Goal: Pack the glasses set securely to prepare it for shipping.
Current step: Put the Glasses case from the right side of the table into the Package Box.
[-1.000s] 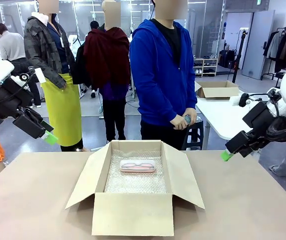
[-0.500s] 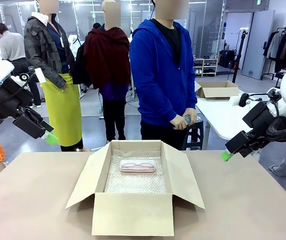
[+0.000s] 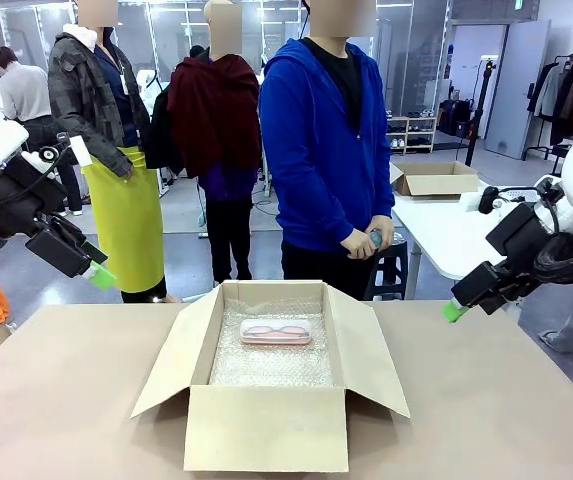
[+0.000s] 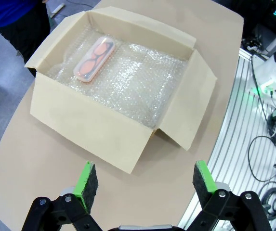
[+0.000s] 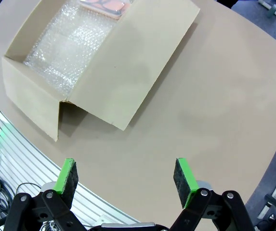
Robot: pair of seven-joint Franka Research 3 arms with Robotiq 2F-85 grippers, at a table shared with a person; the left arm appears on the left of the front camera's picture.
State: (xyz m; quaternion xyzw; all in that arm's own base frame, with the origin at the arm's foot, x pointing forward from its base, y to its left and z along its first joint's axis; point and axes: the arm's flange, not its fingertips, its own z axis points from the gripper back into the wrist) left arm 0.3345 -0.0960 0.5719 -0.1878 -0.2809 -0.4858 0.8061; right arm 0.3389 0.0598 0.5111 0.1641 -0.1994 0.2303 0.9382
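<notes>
We take the open cardboard box (image 3: 266,428) in the middle of the surface (image 3: 56,400) as our landmark. Left of the box and higher than its rim, the left end effector (image 3: 101,274) hangs in the air, angled down towards the box and touching nothing. Its wrist view shows the green pads (image 4: 87,180) spread wide with nothing between them, looking down on the box from its left side. The box has all four flaps folded outward, and a sheet of bubble wrap (image 3: 271,368) lines its floor. The pink case (image 3: 276,331) of the glasses set lies flat on that wrap, close to the box's far wall and running along it, with a dark-rimmed frame visible through its translucent lid. Behind the box, at the far edge of the surface, a person (image 3: 326,150) in a blue hooded top stands with both hands held together at waist height. We cannot tell what the hands hold. Right of the box, the right end effector (image 3: 453,309) hovers above the surface near its far right edge, also tilted towards the box. Its fingers (image 5: 182,175) are spread wide apart and empty, well clear of the box's right flap.
</notes>
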